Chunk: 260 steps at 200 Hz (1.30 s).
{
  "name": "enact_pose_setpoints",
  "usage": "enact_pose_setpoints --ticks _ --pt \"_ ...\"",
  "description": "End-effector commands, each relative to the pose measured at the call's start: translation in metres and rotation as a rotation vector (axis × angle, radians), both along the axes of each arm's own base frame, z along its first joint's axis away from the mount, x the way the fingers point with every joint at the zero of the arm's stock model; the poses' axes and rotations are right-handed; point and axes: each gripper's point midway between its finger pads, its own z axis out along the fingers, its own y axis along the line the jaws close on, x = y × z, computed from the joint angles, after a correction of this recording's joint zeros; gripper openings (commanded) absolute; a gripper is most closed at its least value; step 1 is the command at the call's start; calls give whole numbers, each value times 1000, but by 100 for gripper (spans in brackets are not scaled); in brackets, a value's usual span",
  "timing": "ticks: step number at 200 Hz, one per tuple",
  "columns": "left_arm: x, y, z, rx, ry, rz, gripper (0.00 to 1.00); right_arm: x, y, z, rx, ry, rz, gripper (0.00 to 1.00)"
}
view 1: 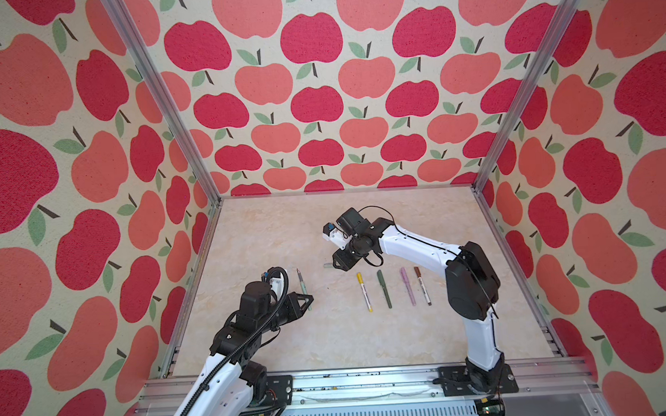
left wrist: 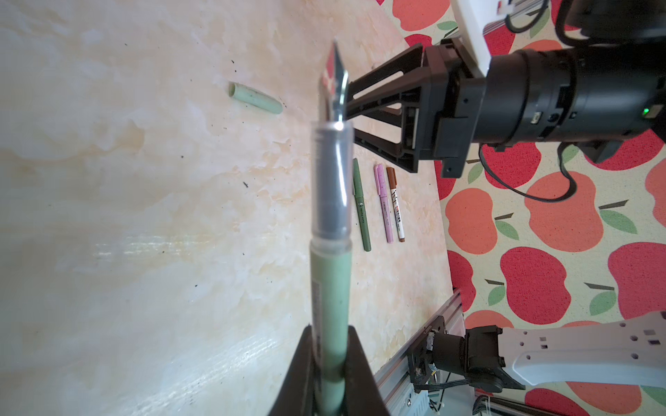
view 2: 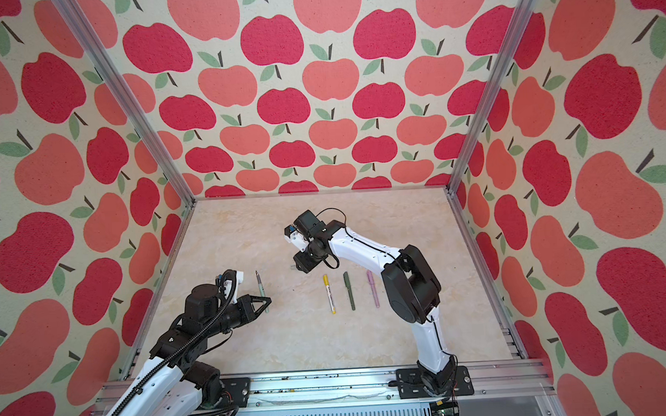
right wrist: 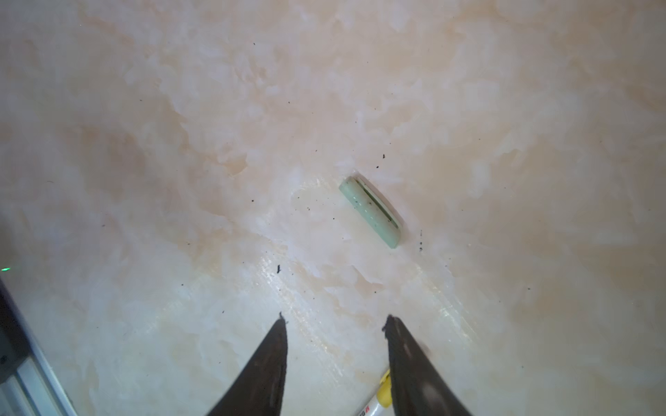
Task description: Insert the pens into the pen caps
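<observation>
The last uncapped pen is being dealt with. A slim pale green plastic fountain pen [left wrist: 329, 281] is being gripped by its barrel in the closed left hand [view 1: 308, 297], with the dark nib pointing away. Its short pale green plastic cap [right wrist: 371, 212] is lying empty on the marbled beige desk [view 1: 270, 228], just ahead of the right hand [right wrist: 335, 322], whose jaws are standing apart around nothing. Next, the cap is probably to be grasped and lined up with the nib. Four capped pens [view 1: 384, 288] are lying in a row, each cap being filled by its pen.
</observation>
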Motion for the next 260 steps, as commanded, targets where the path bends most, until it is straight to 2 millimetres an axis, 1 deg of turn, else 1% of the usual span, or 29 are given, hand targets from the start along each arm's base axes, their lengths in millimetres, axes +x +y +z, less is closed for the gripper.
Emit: enact_pose_setpoints --ticks 1,40,89,131,156,212,238,260 --pt "-3 7 -8 -1 31 42 0 8 -1 -7 -111 -63 71 48" --pt "-7 9 -11 -11 25 53 0 21 10 -34 -192 -80 117 52" --pt "-5 7 -16 -29 21 52 0 33 24 -51 -224 -95 143 53" --pt "-5 7 -13 -35 7 51 0 34 27 -68 -262 -75 156 52" --pt "-4 8 -12 -35 2 52 0 32 28 -74 -263 -57 153 48" --pt "-2 7 -7 -38 -8 52 0 27 26 -81 -250 -6 129 31" --pt "-2 8 -3 -42 -15 55 0 26 28 -79 -225 25 86 28" --pt "-2 8 -1 -43 -16 57 0 27 26 -73 -199 73 -6 24"
